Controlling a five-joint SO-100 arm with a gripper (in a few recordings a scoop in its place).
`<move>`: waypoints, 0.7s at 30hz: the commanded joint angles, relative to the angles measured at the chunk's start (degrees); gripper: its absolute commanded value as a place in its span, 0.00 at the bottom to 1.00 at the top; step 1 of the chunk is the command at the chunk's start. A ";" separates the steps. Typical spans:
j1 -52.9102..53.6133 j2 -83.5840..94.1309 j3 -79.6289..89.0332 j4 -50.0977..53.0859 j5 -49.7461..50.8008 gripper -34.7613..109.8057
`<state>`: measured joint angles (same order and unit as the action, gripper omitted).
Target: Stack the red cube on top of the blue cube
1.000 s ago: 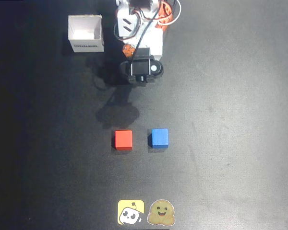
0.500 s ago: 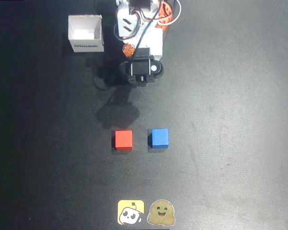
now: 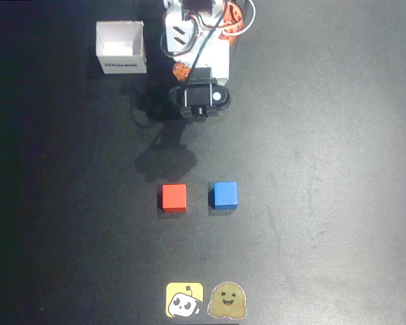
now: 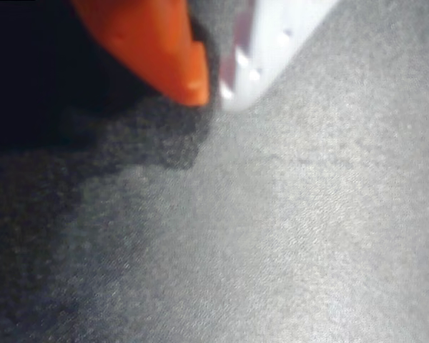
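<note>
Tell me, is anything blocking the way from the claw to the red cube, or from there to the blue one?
Nothing visible. In the overhead view only bare dark table lies between the gripper and the red cube, and the gap to the blue cube beside it is bare too.

Matte red cube (image 3: 174, 197) and blue cube (image 3: 224, 194) on grainy dark table (image 3: 325, 169).

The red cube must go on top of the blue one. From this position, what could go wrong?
1. The red cube and the blue cube lie side by side with a narrow gap, so a finger coming down between them might push the blue cube.
2. In the wrist view the pincer has its tips together over bare table; unless it opens first, it would likely knock the red cube rather than grasp it.
</note>
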<state>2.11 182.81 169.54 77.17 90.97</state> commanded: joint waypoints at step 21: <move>0.44 -20.48 -14.50 -2.11 -1.05 0.24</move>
<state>2.20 175.78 164.71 76.20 89.82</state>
